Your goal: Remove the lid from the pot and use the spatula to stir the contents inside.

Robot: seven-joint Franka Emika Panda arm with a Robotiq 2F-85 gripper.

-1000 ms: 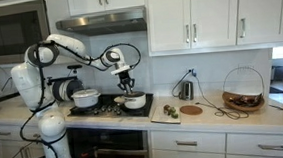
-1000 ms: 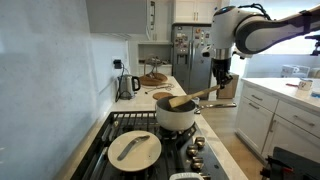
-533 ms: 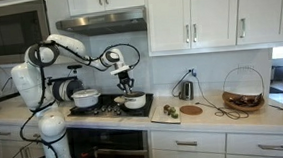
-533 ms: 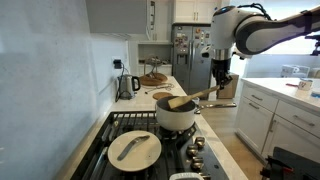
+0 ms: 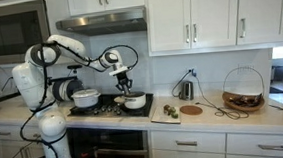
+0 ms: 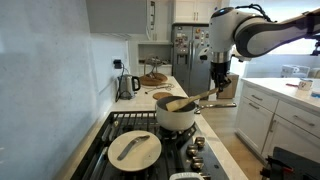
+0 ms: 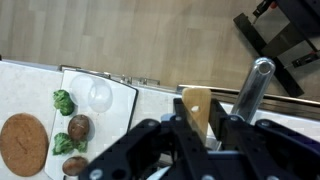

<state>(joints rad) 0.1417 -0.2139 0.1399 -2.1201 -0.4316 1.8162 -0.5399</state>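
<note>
The end effector (image 6: 217,88) hangs at the upper right of the frame in an exterior view. Its jaws are closed on the far end of the spatula (image 6: 190,99). The wrist view confirms the grip: the pale wooden spatula (image 7: 196,106) sits clamped between the two dark fingers (image 7: 170,135) at the bottom centre of the frame. The spatula slants down to the left, and its broad end rests inside the pot (image 6: 176,118). The pot stands uncovered on the cooktop (image 6: 120,125), right of centre in that view. In an exterior view, the pot (image 5: 135,102) sits directly below the end effector (image 5: 128,87), with a larger white pot (image 5: 85,97) to its left. A round cream lid (image 6: 134,148) with a bar handle shows at the lower centre of the frame, apart from the pot. It cannot be determined whether this lid lies flat on the cooktop or covers a vessel. In the wrist view, a shiny metal handle (image 7: 250,88) runs diagonally right of the spatula. On the tabletop (image 5: 214,113), a white cutting board (image 7: 120,110) carries broccoli (image 7: 64,100), and a cork trivet (image 7: 20,145) lies at the lower left.
</note>
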